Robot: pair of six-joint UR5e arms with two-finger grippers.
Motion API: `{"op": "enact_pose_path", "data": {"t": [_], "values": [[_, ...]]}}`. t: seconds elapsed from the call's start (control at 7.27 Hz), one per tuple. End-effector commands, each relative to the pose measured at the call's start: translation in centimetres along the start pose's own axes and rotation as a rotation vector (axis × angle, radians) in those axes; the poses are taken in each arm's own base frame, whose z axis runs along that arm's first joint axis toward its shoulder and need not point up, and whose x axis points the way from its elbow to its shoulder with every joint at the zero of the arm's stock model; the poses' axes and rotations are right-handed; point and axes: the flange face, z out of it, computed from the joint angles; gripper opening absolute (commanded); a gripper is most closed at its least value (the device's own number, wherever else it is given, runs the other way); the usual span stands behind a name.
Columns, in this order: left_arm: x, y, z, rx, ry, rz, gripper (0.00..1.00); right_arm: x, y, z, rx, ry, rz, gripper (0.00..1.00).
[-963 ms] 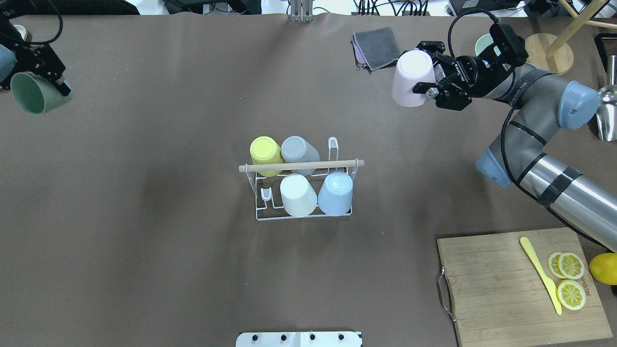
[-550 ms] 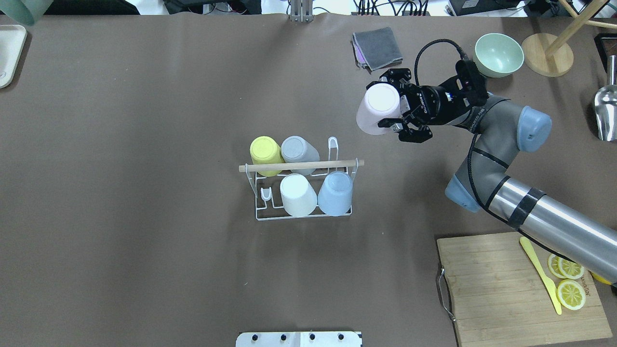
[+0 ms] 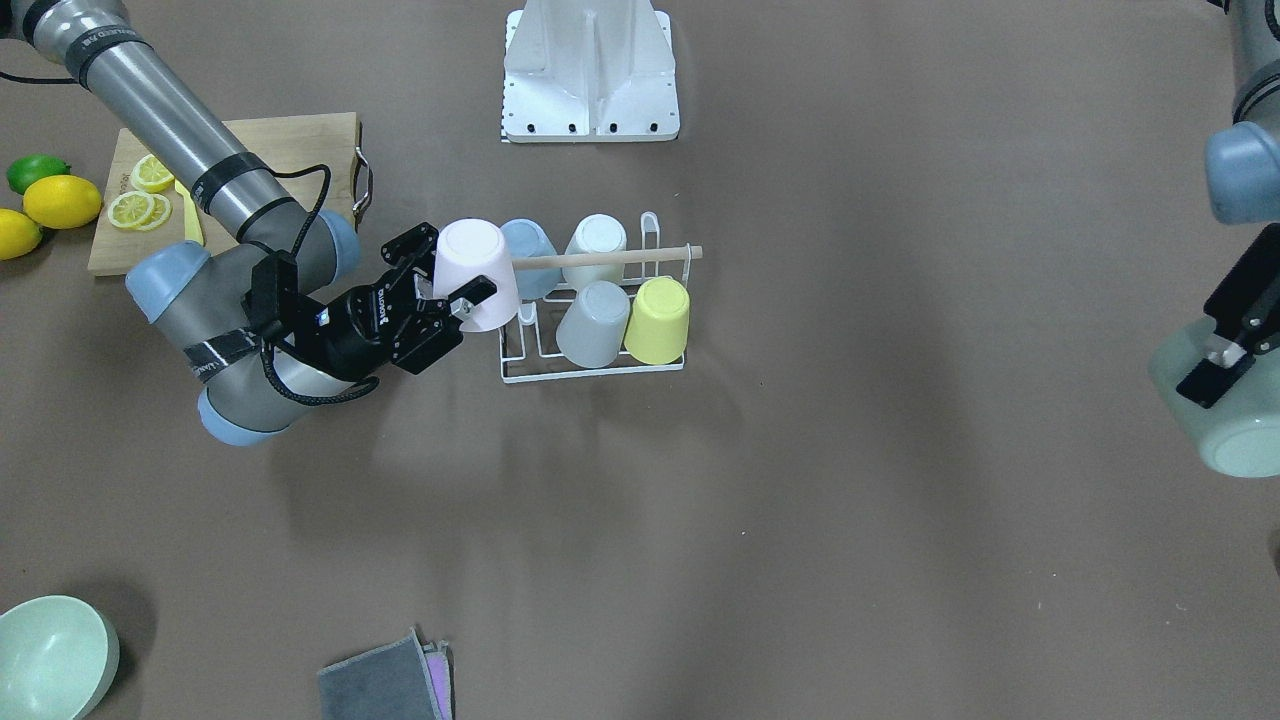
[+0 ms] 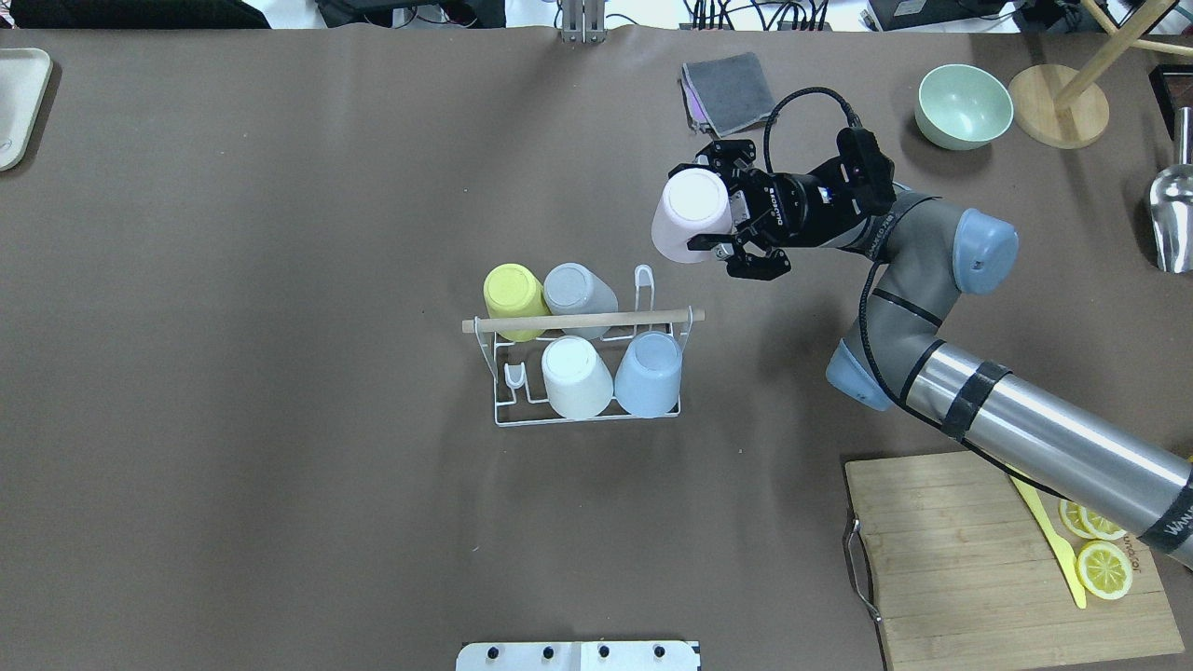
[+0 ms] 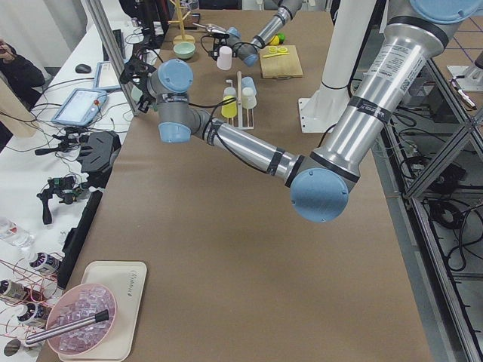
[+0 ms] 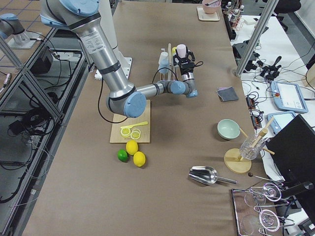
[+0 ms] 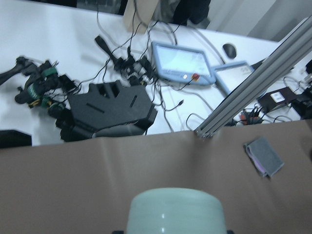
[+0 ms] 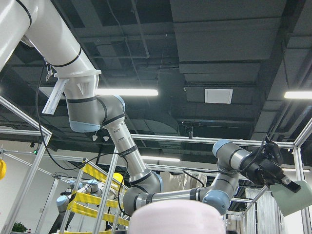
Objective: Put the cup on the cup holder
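The cup holder [image 4: 503, 410], a white wire rack with a wooden rod handle [image 4: 582, 321], stands mid-table and also shows in the front view [image 3: 590, 375]. It carries yellow [image 4: 513, 296], grey [image 4: 578, 291], white [image 4: 575, 376] and blue [image 4: 650, 373] cups, all upside down. My right gripper [image 4: 713, 210] is shut on a pink cup [image 4: 688, 219], bottom up, held in the air just beyond the rack's far right corner [image 3: 475, 265]. My left gripper [image 3: 1225, 360] is shut on a pale green cup [image 3: 1225, 425], far off to the robot's left, outside the overhead view.
A grey cloth [image 4: 732, 90], a green bowl [image 4: 963, 105], a wooden stand [image 4: 1062, 116] and a metal scoop [image 4: 1172, 214] lie at the far right. A cutting board [image 4: 969, 559] with lemon slices and a yellow knife is at the near right. A tray [image 4: 19, 102] is at the far left.
My right arm has carried the pink cup leftward and nearer to the rack. My left arm with the green cup has left the overhead view.
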Motion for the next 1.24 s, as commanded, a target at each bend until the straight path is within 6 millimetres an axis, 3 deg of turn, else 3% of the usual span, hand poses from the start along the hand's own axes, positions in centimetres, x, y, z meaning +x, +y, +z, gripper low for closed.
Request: {"op": "enact_pose_path", "data": {"t": [0.0, 0.28, 0.41, 0.69, 0.96, 1.1], "values": [[6.1, 3.3, 1.2, 0.279, 0.222, 0.040, 0.00, 0.2, 0.6, -0.2, -0.009, 0.004, -0.032, 0.10], [12.2, 6.0, 2.0, 0.426, 0.358, 0.043, 0.00, -1.5, 2.5, 0.6, -0.005, -0.001, 0.003, 0.11], [14.1, 8.7, 2.6, 0.438, 0.374, 0.081, 0.00, -2.1, 3.1, 0.9, -0.005, -0.004, 0.012, 0.11], [17.5, 15.7, 6.8, 0.472, 0.344, 0.101, 0.00, -2.0, 4.3, 1.5, -0.008, -0.002, 0.019, 0.12], [20.0, 20.8, 8.8, 0.482, 0.328, 0.098, 0.00, -1.9, 4.6, 2.2, -0.001, -0.007, 0.020, 0.14], [21.0, 23.6, 9.3, 0.510, 0.330, 0.114, 0.00, -2.0, 4.7, 2.1, -0.004, -0.005, 0.023, 0.20]]}}
